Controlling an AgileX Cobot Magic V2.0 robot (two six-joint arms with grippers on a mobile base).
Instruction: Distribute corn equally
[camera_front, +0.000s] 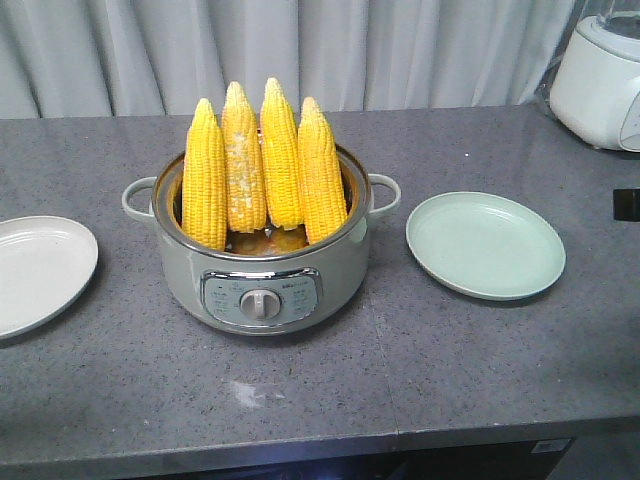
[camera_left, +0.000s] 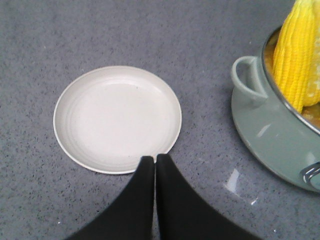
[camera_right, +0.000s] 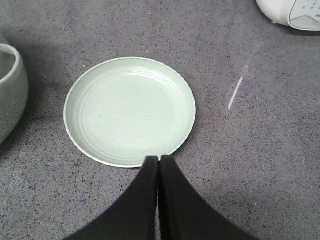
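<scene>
Left gripper (camera_left: 154, 161), right gripper (camera_right: 159, 160): jaws clenched, empty. Grey speckled countertop (camera_front: 320, 400). Centre: cooker pot (camera_front: 340, 265), four corn cobs (camera_front: 243, 160) upright inside. White plate (camera_front: 35, 265) at 9 o'clock, green plate (camera_front: 485, 245) at 3. White appliance (camera_front: 600, 75) at 2. Pale curtain (camera_front: 300, 50) at 12.

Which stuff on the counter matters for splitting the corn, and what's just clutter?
Job:
- four corn cobs, standing upright in the pot
- white plate, left of the pot, empty
- green plate, right of the pot, empty

Lying about:
- white appliance, back right corner
</scene>
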